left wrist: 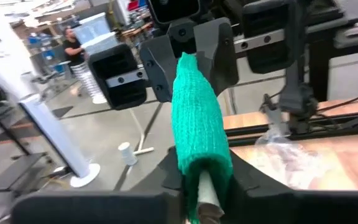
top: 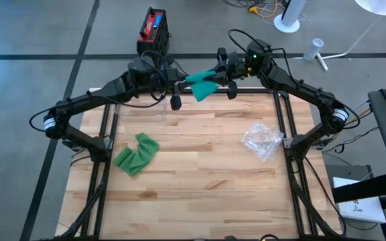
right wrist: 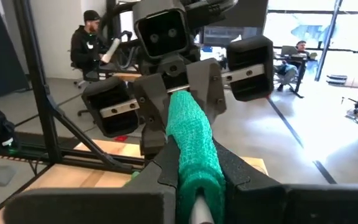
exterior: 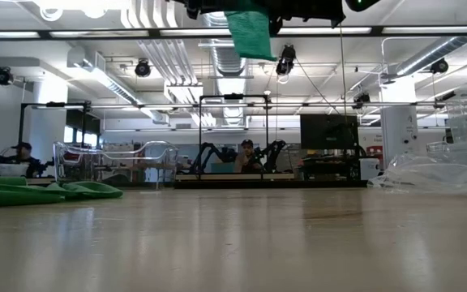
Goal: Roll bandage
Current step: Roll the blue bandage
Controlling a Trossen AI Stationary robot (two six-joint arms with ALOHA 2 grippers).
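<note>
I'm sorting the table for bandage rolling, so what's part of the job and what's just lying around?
In use: bandage roll, shut in both the left gripper and the right gripper; loose green bandage.
Lying about: plastic wrapper, clear bin.

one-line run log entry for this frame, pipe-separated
stage: rolling in air | left claw: shut on bandage roll | right claw: shut on other end | loose green bandage: on table, left | plastic wrapper: right
</note>
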